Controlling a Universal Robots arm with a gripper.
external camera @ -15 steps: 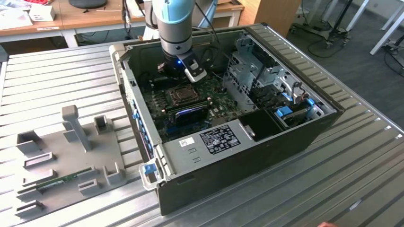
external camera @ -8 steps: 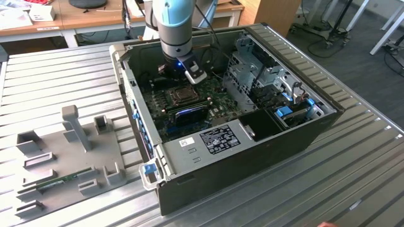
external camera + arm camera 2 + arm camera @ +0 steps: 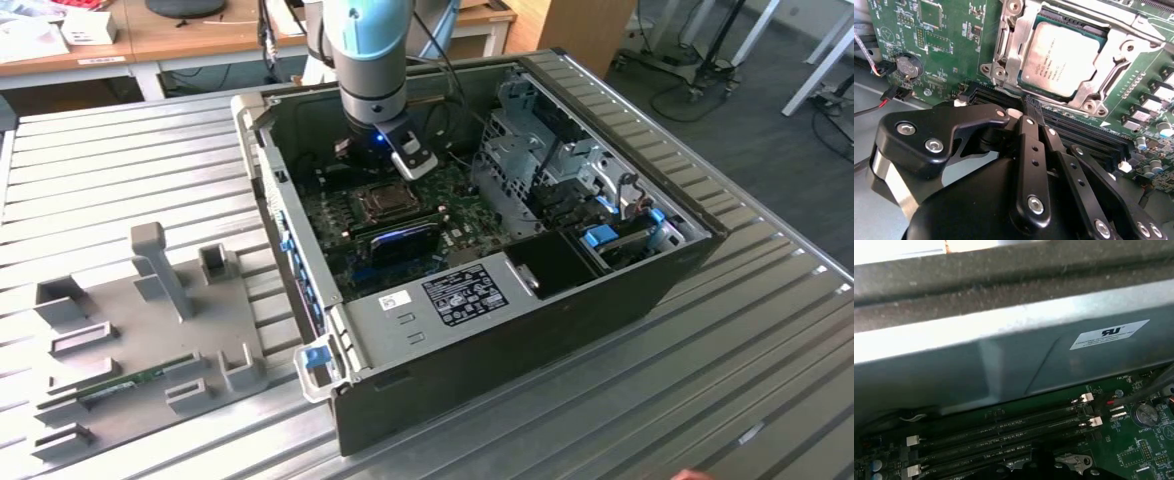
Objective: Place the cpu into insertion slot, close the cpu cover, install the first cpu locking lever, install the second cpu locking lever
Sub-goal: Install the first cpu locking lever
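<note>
Gripper fingers: in the second wrist view the two black fingers run side by side with almost no gap at the tips, so closed or very nearly so. Nothing visible between them; I judge them empty. The tips sit over the long black memory slots, at the edge of the socket frame nearest the camera; contact with the frame or a lever there cannot be confirmed.

Just beyond the tips: the cpu lies flat in the insertion slot, grey top facing up. The cpu cover appears folded down around it, the chip showing through the central window. Whether either locking lever is hooked I cannot tell.

Surroundings: green motherboard with a coin cell and red-black wires at the board edge. The first wrist view shows the memory slots again below the grey case wall. In the exterior view the arm reaches down into the open computer case, gripper above the socket; a grey fixture plate lies well apart on the table, towards the exterior view's left.

Risks (judgement): thin tips could slip off a springy lever and strike the memory slots or board components. A cover not fully seated would resist latching and load the cpu unevenly.
</note>
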